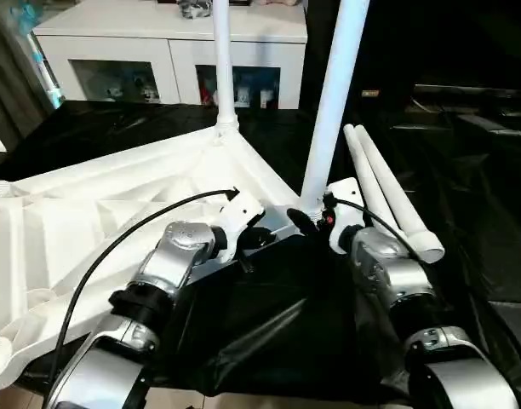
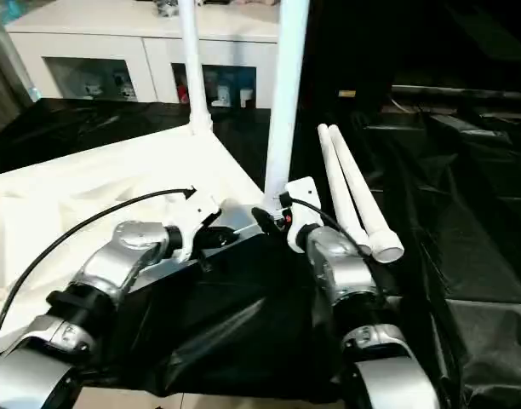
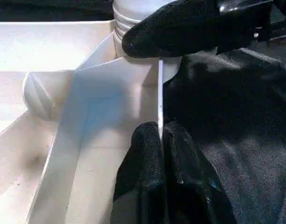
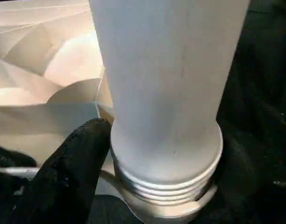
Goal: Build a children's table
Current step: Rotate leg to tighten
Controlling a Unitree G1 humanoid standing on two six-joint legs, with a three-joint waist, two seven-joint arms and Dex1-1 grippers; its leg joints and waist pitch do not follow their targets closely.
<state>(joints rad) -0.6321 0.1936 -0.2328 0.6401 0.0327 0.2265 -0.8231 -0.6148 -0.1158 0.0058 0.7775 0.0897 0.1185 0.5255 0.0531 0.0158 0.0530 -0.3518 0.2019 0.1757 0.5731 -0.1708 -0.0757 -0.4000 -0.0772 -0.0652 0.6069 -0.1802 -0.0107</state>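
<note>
- Left gripper: two black fingers pressed together on the thin white plastic rim of the upturned white plastic children's table top, nipping that edge near the corner socket.
- Right gripper: black fingers spread wide around the base of an upright round tapering white plastic leg; one finger against the threaded collar on one side, the other dark and hard to make out on the far side.
- Left wrist view: one black finger of the right gripper lying across the ribbed leg base at the corner, plus the inner ribs of the top's underside.
- Right wrist view: close look at the grooved rings at the leg's foot sitting in the corner socket; head views too distant for that detail.
- Head views: table top lying underside up on black plastic sheeting, long axis running from near left toward far right.
- Second white leg standing upright in the far corner socket, long axis vertical.
- Two loose white tapering legs lying side by side on the sheeting just right of the right gripper, wide ends toward the robot.
- White cabinet with glass-fronted compartments well behind.
</note>
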